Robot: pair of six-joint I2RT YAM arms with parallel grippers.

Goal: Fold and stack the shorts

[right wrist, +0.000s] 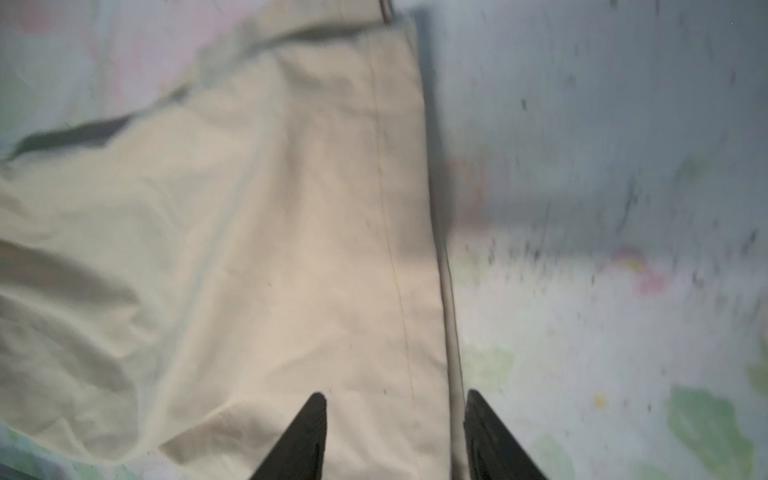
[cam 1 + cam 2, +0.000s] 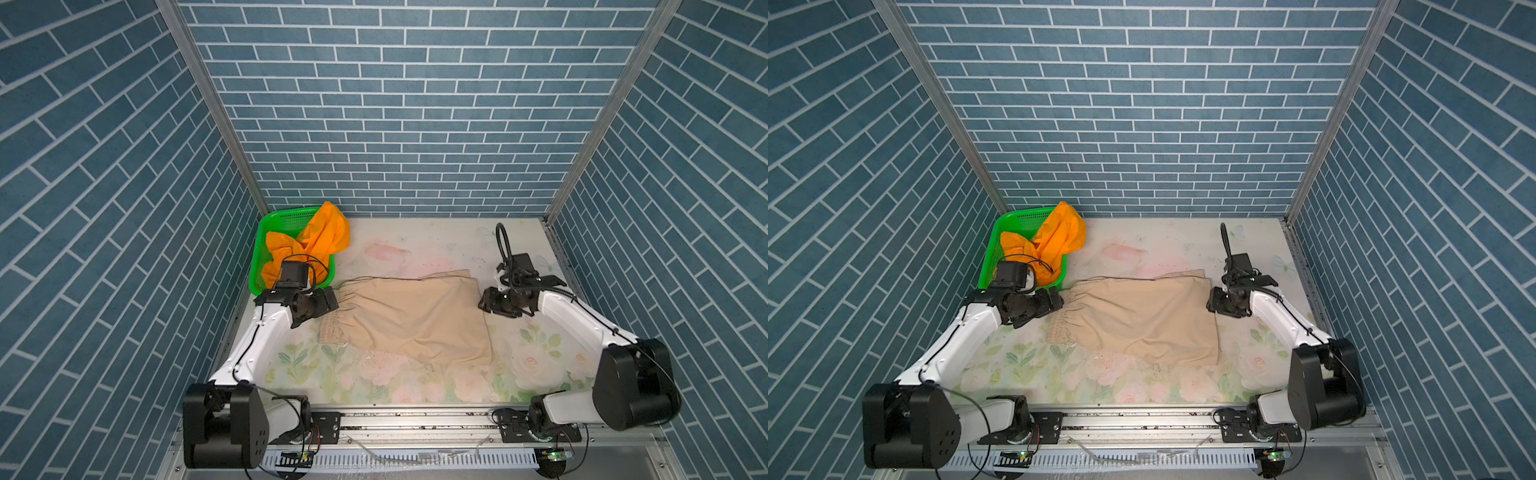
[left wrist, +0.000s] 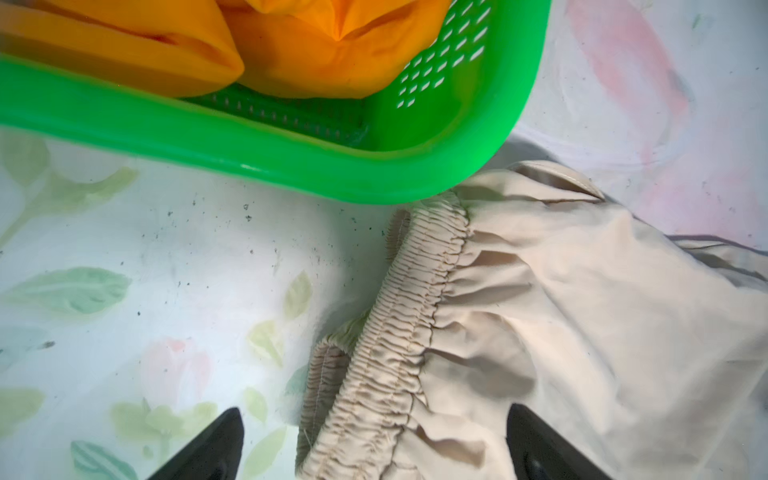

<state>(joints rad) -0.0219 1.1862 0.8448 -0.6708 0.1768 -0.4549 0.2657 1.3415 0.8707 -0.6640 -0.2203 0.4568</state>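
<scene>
Table (image 2: 415, 249) — left gripper (image 3: 374, 409) wide-spread over beige shorts (image 2: 415, 316) waistband (image 3: 415, 291), right gripper (image 1: 395, 395) half-spread astride hem (image 1: 446, 270) — neither gripping

The shorts mid-frame are plain beige shorts (image 2: 415, 316), the orange shorts (image 2: 322, 239) sit bright in a green perforated basket (image 2: 282, 218), the counter (image 2: 374, 374) shows pale pink flowers and green leaves, and the walls (image 2: 415, 104) are blue brick-patterned.

Left tool (image 3: 374, 449) spread wide, right tool (image 1: 395, 436) half open, both low, pointing inward

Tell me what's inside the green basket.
Bunched orange shorts lie in the green basket, one part spilling over its rim. A patch of perforated floor shows; anything beneath the cloth is hidden.
</scene>
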